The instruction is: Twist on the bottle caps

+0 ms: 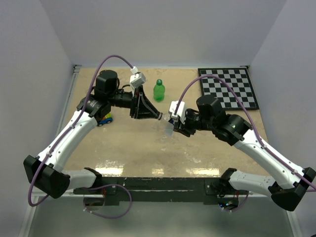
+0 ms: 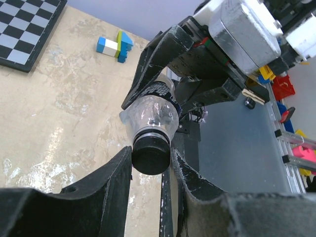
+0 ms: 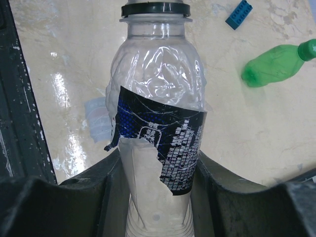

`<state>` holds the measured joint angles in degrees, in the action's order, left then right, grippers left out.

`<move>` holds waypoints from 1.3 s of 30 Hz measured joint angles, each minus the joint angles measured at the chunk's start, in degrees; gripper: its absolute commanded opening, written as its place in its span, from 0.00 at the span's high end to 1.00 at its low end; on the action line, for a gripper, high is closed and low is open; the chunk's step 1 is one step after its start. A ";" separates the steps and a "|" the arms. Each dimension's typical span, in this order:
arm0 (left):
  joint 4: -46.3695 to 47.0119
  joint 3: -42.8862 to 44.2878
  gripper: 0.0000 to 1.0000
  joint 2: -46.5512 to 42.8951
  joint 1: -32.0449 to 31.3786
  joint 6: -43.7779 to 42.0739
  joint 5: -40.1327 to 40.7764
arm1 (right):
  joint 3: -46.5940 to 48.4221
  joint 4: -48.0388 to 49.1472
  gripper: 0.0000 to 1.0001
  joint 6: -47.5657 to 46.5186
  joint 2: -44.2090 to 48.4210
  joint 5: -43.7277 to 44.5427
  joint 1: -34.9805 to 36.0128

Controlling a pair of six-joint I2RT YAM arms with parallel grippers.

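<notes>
The clear bottle (image 1: 168,121) with a torn dark label hangs tilted above the table's middle, between both arms. My right gripper (image 3: 158,170) is shut on its body (image 3: 158,98), at the label. The black cap (image 2: 150,153) sits on the bottle's neck (image 2: 153,116), and my left gripper (image 2: 152,159) is shut on that cap with a finger on each side. From above, the left gripper (image 1: 160,117) meets the right gripper (image 1: 174,123) end to end. The green bottle (image 1: 158,91) stands upright farther back with its green cap (image 3: 308,49) on it.
A checkerboard (image 1: 228,88) lies at the back right. Toy bricks (image 1: 104,119) sit beside the left arm's wrist, and a blue brick (image 3: 239,14) shows in the right wrist view. The table's front rail (image 1: 163,182) runs between the arm bases.
</notes>
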<state>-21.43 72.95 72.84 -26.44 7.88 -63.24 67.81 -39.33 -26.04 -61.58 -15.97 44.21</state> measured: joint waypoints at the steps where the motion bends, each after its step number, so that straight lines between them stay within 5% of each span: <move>1: 0.02 0.00 1.00 -0.02 -0.15 0.42 0.46 | -0.09 0.02 1.00 0.02 0.17 0.28 0.00; 21: 1.90 1.73 1.00 1.18 -3.39 5.79 5.95 | -1.73 1.18 1.00 -0.96 2.84 4.31 -0.02; 39: -15.10 4.85 1.00 0.90 -4.70 -28.04 1.86 | -1.18 -3.08 1.00 0.96 0.17 -4.98 -0.28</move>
<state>-36.53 77.80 73.73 -31.14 -20.16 -61.39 66.63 -42.41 -25.08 -61.41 -20.95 43.92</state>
